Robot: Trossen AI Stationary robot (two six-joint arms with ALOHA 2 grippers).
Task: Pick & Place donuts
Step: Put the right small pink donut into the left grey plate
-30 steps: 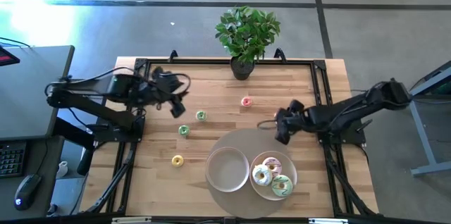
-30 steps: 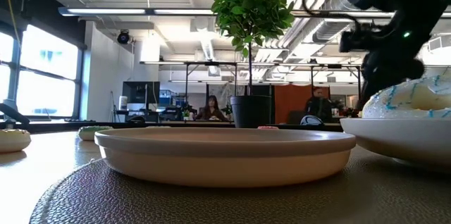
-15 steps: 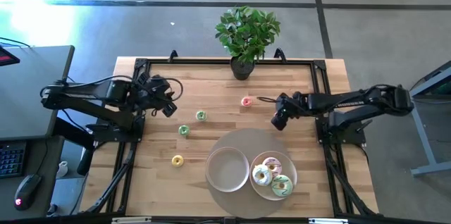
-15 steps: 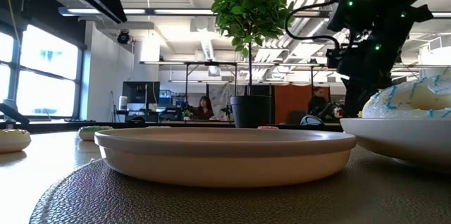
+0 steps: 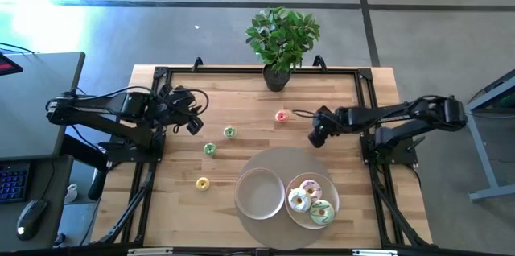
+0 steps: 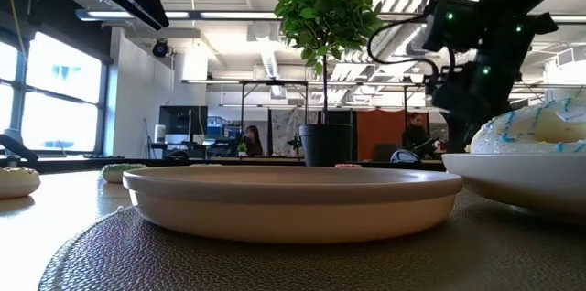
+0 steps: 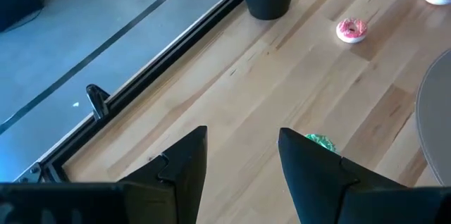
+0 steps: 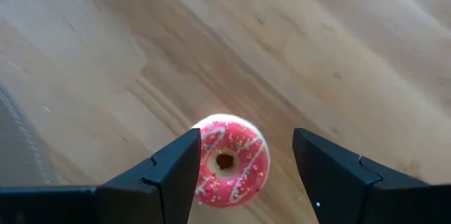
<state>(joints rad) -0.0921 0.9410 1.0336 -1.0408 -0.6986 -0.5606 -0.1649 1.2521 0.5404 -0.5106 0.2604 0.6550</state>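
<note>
Right arm has swung from over the mat edge up toward the pink-red donut (image 5: pixel 281 116) across the last second; in the last half second it barely shifted. Left arm pulled back toward its base and has held there since.

Pink-red donut: tiny ring, pink-red icing with light sprinkles, lying flat on bare wood in front of the plant pot (image 5: pixel 276 77). Right wrist view has a second pink donut between the two fingers, nearer the left one, not touching either.

Right gripper (image 5: pixel 316 134): arm stretched across the table from the right side, hovering near that donut, jaws wide, nothing held.

Left gripper (image 5: pixel 193 122): arm folded at the left side of the table, raised, jaws apart and empty. Left wrist view shows a green donut (image 7: pixel 322 141) just past its finger.

Other donuts:
- two tiny green ones (image 5: pixel 229 132) and (image 5: pixel 210 149) near each other, left of centre
- tiny yellow one (image 5: pixel 203 183) on wood, left of the mat (image 5: pixel 273 159)
- three larger ones, white (image 5: pixel 298 200), pink (image 5: pixel 311 187), green (image 5: pixel 322 212), together in the right bowl (image 5: pixel 333 200)

Left bowl (image 5: pixel 259 193) sits on the mat touching the right bowl.
</note>
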